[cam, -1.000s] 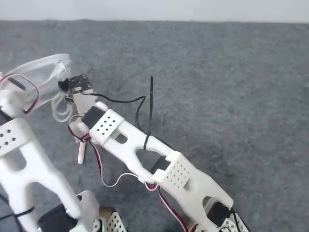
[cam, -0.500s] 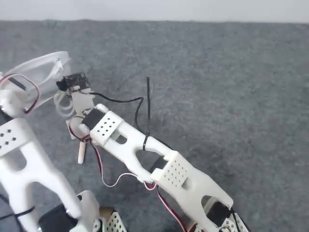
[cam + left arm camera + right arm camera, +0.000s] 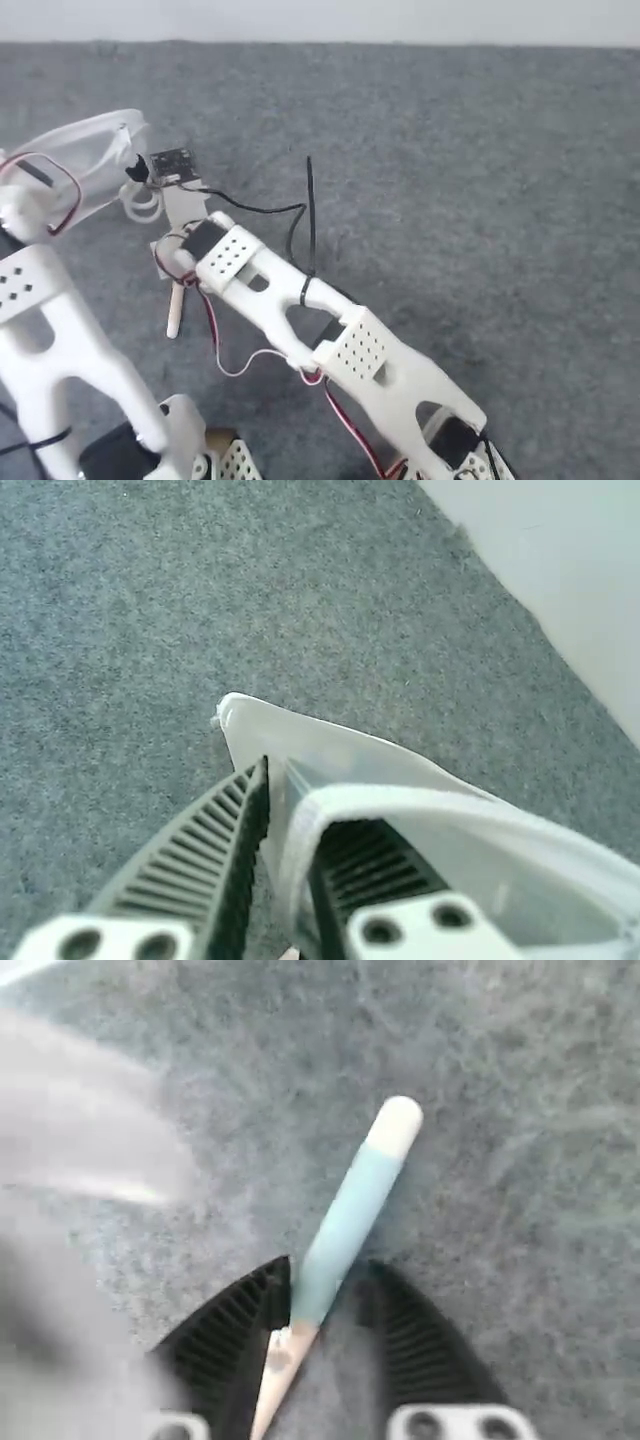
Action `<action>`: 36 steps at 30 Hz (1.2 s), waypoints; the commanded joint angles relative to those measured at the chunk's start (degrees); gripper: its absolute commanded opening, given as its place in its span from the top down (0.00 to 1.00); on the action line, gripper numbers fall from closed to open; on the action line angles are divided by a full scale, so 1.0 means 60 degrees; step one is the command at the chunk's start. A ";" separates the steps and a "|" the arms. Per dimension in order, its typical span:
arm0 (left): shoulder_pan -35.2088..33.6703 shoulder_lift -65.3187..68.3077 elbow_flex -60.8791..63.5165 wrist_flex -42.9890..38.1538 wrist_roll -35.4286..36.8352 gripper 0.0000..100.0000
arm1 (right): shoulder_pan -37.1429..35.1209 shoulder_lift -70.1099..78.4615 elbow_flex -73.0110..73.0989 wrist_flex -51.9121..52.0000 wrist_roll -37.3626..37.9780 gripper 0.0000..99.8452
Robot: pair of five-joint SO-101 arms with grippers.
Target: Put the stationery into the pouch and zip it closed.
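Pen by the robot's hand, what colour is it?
Pale blue pen with a white end, clearest in the right wrist view.

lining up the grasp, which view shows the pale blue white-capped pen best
Right wrist view: the pale blue, white-capped pen lies between the right gripper's open fingers. The high view catches its pale end beside an arm. The left wrist view faces the clear plastic pouch.

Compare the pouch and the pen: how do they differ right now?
The pouch is clear and broad; the pen is slim and opaque, teal with a white cap. The pouch's edge is clamped in the left gripper; the pen juts from the right gripper, grip unclear. Both are at a gripper, over the grey table; the pen is outside the pouch.
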 commanded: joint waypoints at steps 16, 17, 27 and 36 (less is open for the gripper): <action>0.0044 -0.0718 -0.0212 -0.0337 -0.0103 0.99 | 0.0476 -0.0125 -0.2564 0.4154 0.1026 0.99; 0.0044 -0.0718 -0.0212 -0.0337 -0.0103 0.99 | 0.0564 -0.0139 -0.2667 0.4447 0.1216 0.99; 0.0059 -0.0703 -0.0212 -0.0352 -0.0103 0.99 | 0.1282 -0.0242 -0.3707 0.7187 0.1582 0.99; 0.0029 -0.0645 -0.0212 -0.0381 -0.0103 0.99 | 0.2410 -0.0256 -0.3546 0.7216 0.1597 0.99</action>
